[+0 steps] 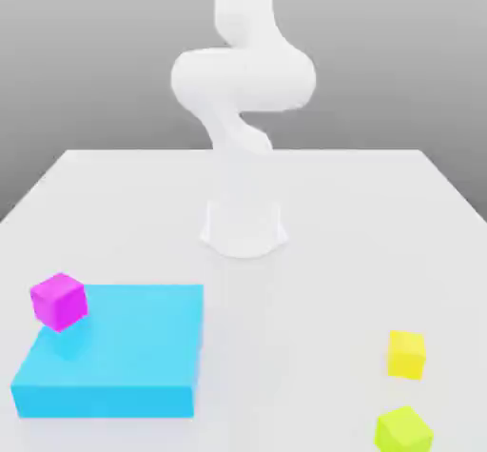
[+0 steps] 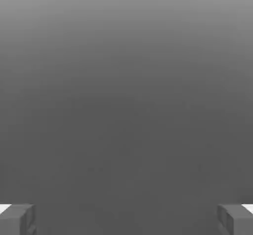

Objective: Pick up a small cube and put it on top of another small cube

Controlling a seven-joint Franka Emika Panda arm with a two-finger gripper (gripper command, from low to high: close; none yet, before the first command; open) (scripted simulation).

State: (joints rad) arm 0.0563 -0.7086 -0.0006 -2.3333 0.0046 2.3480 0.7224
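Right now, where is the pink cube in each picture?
Exterior view: pink cube at the exterior view's left, at the blue slab's far corner.
Hand view: the open hand faces plain grey backdrop.
Shared landmark: that grey backdrop, behind the arm in the exterior view.

Robot arm [image 1: 243, 79]: showing smooth white casing, plastic-like, soft sheen. Table [image 1: 361, 212]: appearing matt white, smooth, unmarked. Blue slab [image 1: 124, 350]: looking flat cyan, matt, smooth, untextured. Magenta cube [image 1: 59, 300], yellow cube [image 1: 406, 354], lime cube [image 1: 403, 430]: presenting plain matt faces, smooth, material not determinable. Fingertips [image 2: 17, 219]: showing dull grey, matt, smooth pads.
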